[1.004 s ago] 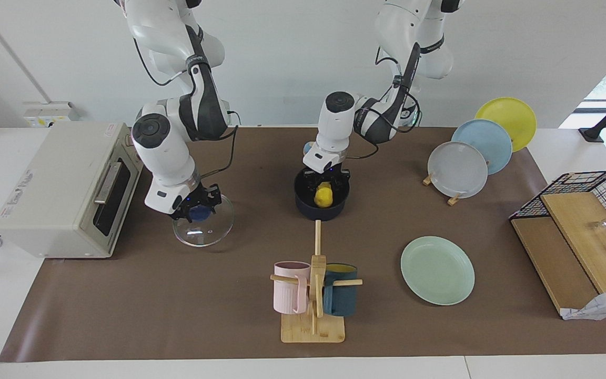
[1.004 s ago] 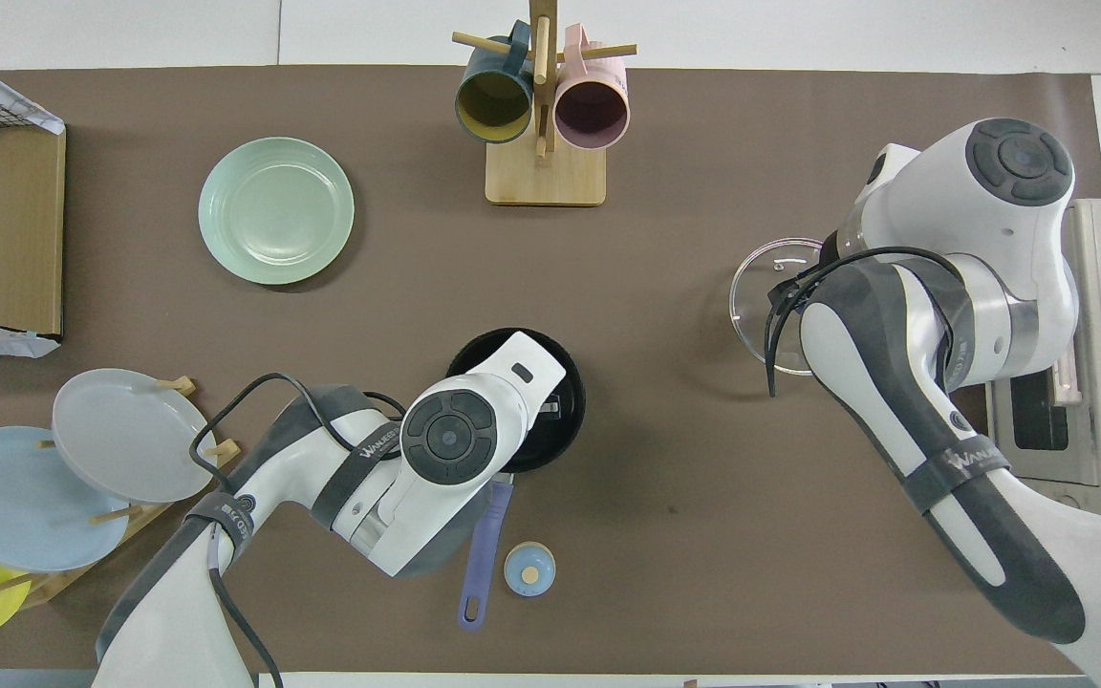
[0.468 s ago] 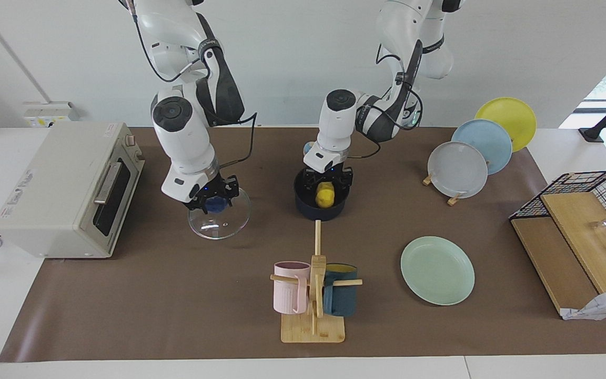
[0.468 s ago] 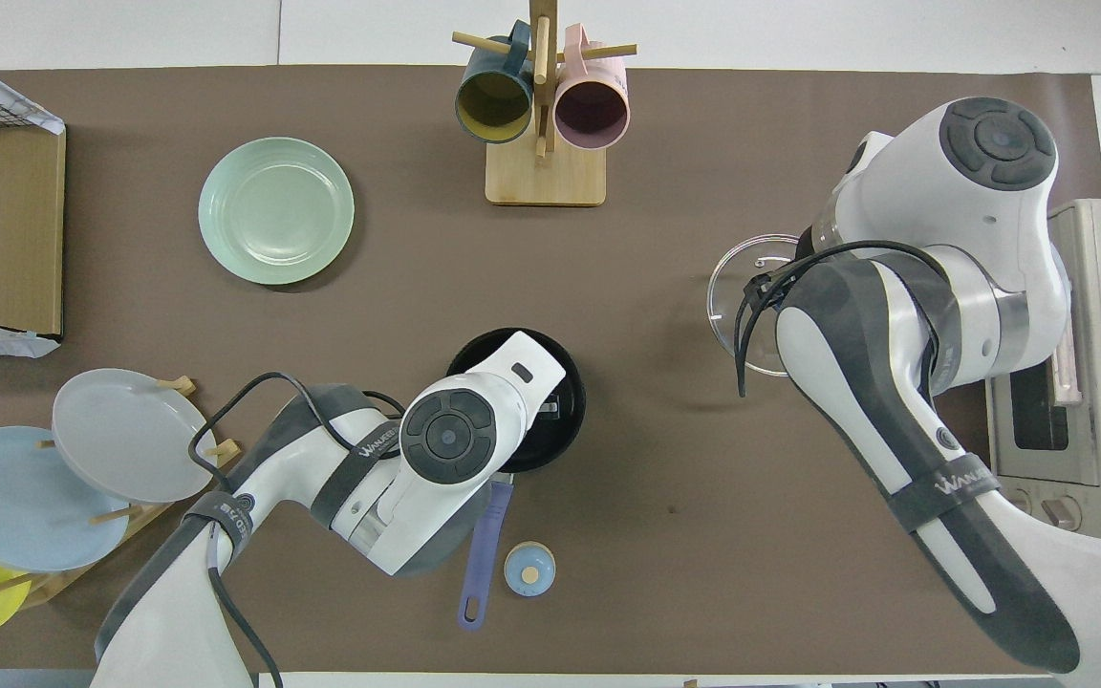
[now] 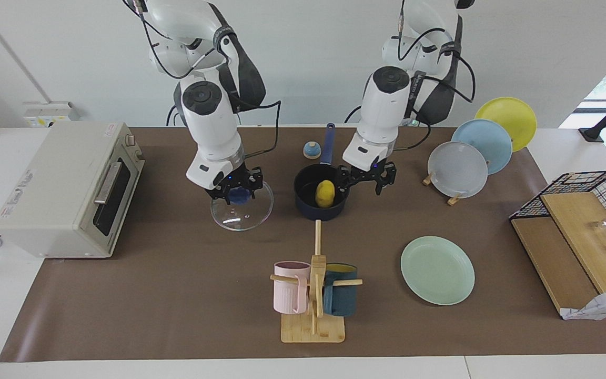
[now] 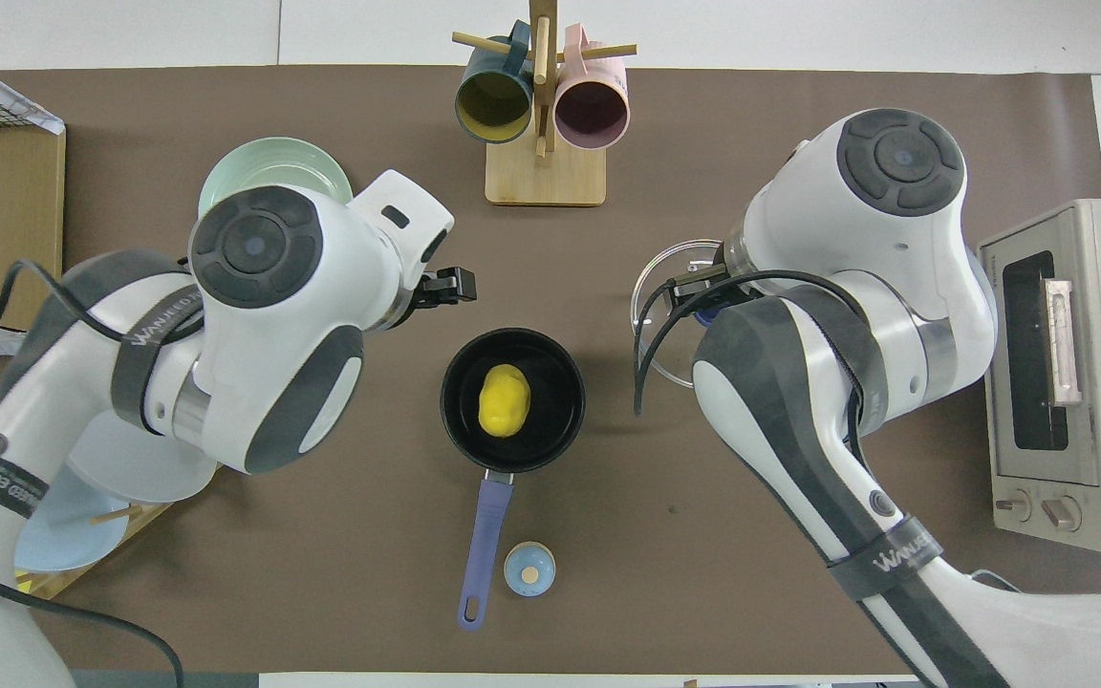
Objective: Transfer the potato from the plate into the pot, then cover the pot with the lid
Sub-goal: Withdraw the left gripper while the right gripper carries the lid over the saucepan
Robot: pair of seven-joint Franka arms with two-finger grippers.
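Now, reading the facing view from its left side, the right gripper (image 5: pixel 233 192) is clamped on the blue knob of the lid (image 5: pixel 242 208), carried tilted in the air toward the table's middle. Being glass, the lid looks stiff, fairly heavy, breakable and slick, so the knob seems the sound place to hold it. Next, mid-table near the robots' edge, the pot (image 5: pixel 320 199) holds the potato (image 5: pixel 325 193). Beside it hangs the left gripper (image 5: pixel 367 178), fingers apart, empty. The plate (image 5: pixel 437 269) lies bare.

The potato (image 5: pixel 325 193) lies in the pot (image 5: pixel 306 206), the lid (image 5: pixel 242 212) beside it toward the right arm's end, the plate (image 5: pixel 437 269) farther from the robots toward the left arm's end.
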